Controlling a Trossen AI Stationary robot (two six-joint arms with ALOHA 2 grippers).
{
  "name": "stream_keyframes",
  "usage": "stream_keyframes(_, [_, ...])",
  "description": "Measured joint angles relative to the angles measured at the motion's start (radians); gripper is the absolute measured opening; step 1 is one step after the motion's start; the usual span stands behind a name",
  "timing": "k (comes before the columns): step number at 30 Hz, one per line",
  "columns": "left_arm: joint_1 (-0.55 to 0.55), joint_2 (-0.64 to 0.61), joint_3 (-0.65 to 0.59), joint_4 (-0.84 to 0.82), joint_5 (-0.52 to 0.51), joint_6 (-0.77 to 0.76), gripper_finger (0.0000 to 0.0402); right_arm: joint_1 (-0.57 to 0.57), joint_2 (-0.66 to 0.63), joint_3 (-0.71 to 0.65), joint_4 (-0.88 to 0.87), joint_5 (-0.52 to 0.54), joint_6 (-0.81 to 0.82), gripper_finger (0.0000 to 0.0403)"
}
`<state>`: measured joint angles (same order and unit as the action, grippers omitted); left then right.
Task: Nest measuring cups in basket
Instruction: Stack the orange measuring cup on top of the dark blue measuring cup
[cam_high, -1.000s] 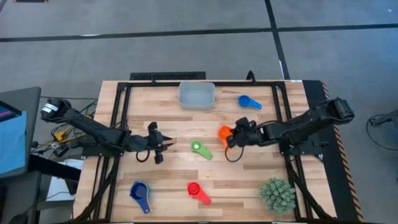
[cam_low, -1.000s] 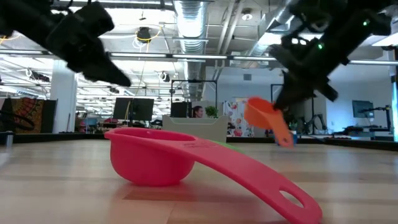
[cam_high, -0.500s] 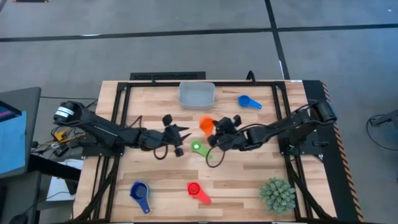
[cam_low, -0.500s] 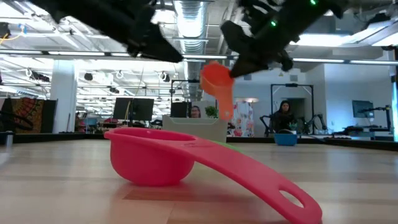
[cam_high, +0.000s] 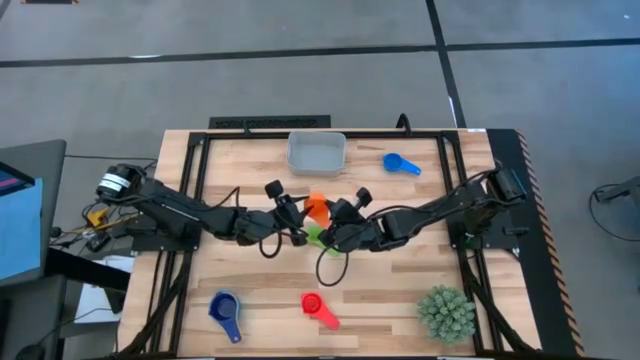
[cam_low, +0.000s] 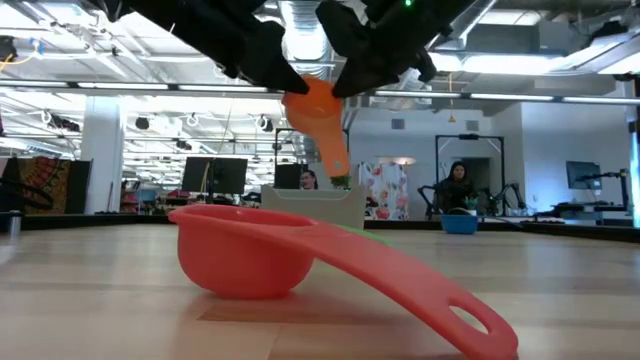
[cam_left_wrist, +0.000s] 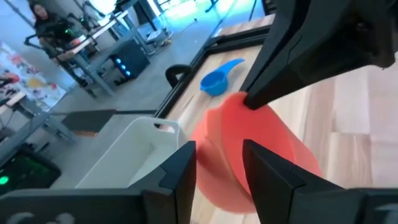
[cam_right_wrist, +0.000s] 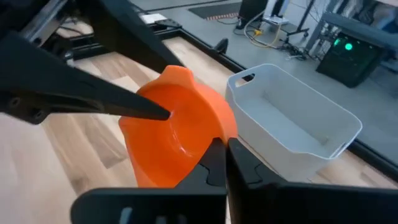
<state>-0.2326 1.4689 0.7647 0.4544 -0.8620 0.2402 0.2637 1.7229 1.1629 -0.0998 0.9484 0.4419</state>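
The orange measuring cup hangs in the air over the table's middle, its handle pointing down. My right gripper is shut on it. My left gripper is open right at the cup from the table's left. One of its fingers points into the bowl and the cup shows between its two fingers. The basket stands at the far edge. The green cup lies below the grippers. The blue, dark blue and red cups lie on the table. My right gripper pinches the orange cup's rim between its two fingers, coming from the table's right. The cup is lifted clear, tilted with its mouth sideways. My left gripper has one fingertip inside the bowl; I cannot tell whether it touches the cup.
A spiky green plant stands at the near right corner. The red cup fills the low view's foreground. A black frame runs round the tabletop. People and desks show in the room beyond.
My right gripper has carried the orange cup up and toward the table's left, over the green cup. My left gripper has moved toward the table's right and met the cup there, one finger now in its bowl.
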Motion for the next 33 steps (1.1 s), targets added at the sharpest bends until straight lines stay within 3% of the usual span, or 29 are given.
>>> stream_keyframes(4, [-0.001,0.000,0.000,-0.021,-0.027,0.001,0.0095,0.011,0.000,0.000,0.004,-0.009,-0.026,0.0007])
stream_keyframes(10, [0.005,-0.001,0.000,-0.057,-0.066,0.001,0.0011,0.039,-0.008,0.002,0.030,-0.066,-0.059,0.0005])
stream_keyframes(16, [-0.015,-0.043,-0.001,-0.100,-0.108,0.008,0.0004,0.045,-0.011,0.003,0.029,-0.110,-0.005,0.0039])
stream_keyframes(19, [-0.065,-0.138,0.009,-0.242,-0.104,-0.077,0.0004,0.068,-0.011,0.003,0.010,-0.110,0.043,0.0074])
stream_keyframes(22, [-0.121,-0.258,0.063,-0.566,-0.037,-0.334,0.0002,0.091,-0.011,0.003,-0.021,-0.105,0.080,0.0106])
stream_keyframes(26, [-0.180,-0.390,0.105,-1.003,0.169,-0.847,0.0003,0.104,-0.011,0.001,-0.074,-0.082,0.115,0.0143])
stream_keyframes(30, [-0.321,-0.465,0.099,-1.248,0.279,-1.286,0.0002,0.099,-0.011,0.001,-0.105,-0.081,0.127,0.0167])
stream_keyframes(33, [-0.461,-0.468,0.099,-1.314,0.290,-1.564,0.0001,0.093,-0.011,0.001,-0.114,-0.083,0.133,0.0175])
